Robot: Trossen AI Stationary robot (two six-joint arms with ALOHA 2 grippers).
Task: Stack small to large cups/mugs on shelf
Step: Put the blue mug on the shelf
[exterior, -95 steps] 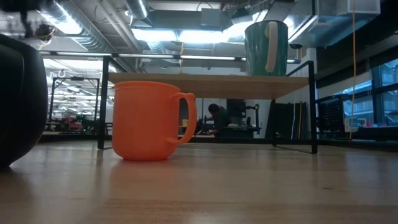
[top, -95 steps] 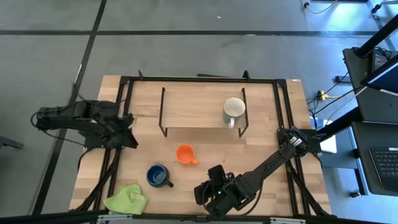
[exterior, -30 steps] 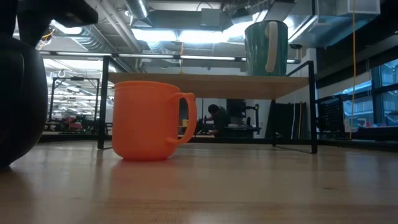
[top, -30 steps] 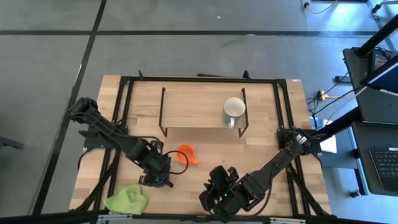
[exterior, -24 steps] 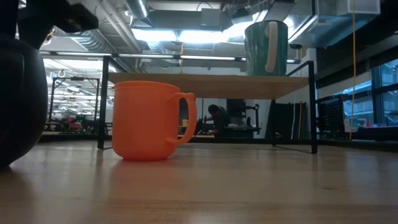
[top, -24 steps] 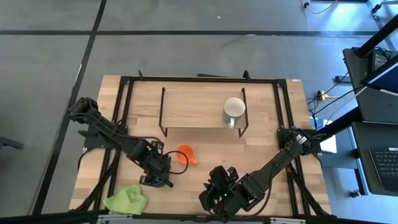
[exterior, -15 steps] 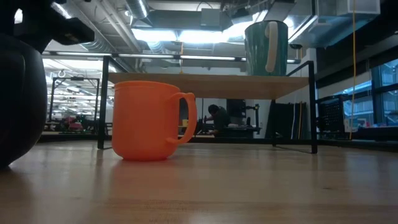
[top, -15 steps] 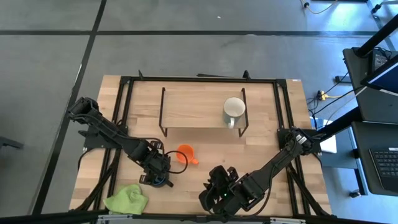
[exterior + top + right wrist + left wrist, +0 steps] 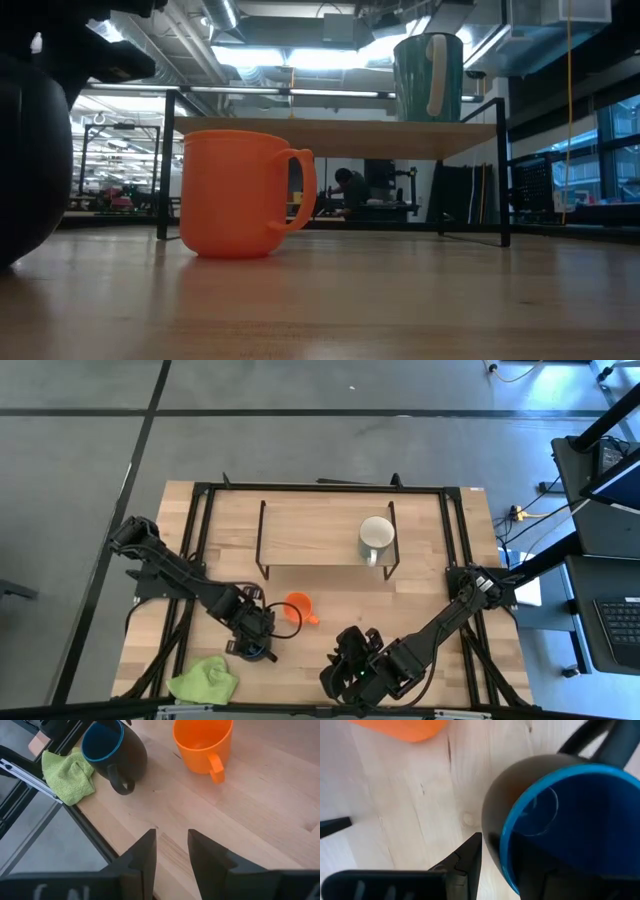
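The dark blue mug (image 9: 560, 820) stands upright on the table near the front left, its handle toward the right. My left gripper (image 9: 254, 643) hangs open right over it, pointing down. One finger (image 9: 470, 862) stands just outside the mug's wall, and the other is inside its opening. The orange mug (image 9: 297, 607) stands on the table behind it. The white mug (image 9: 376, 535) stands on the right end of the shelf (image 9: 310, 530). My right gripper (image 9: 172, 845) hovers open with nothing between its fingers, near the table's front edge, right of the blue mug. One finger of my left gripper stands close beside the blue mug's outer wall (image 9: 492, 835), just below the rim, coming from above. I cannot tell whether it touches. The other finger shows dimly inside the mug's opening.
A lime-green cloth (image 9: 205, 680) lies at the front left corner, beside the blue mug (image 9: 112, 750). The left and middle parts of the shelf board (image 9: 300, 135) are bare. Black frame bars (image 9: 195, 550) run along the table's sides.
My left gripper has come down over the blue mug, still pointing down and still open. The mugs stand where they were.
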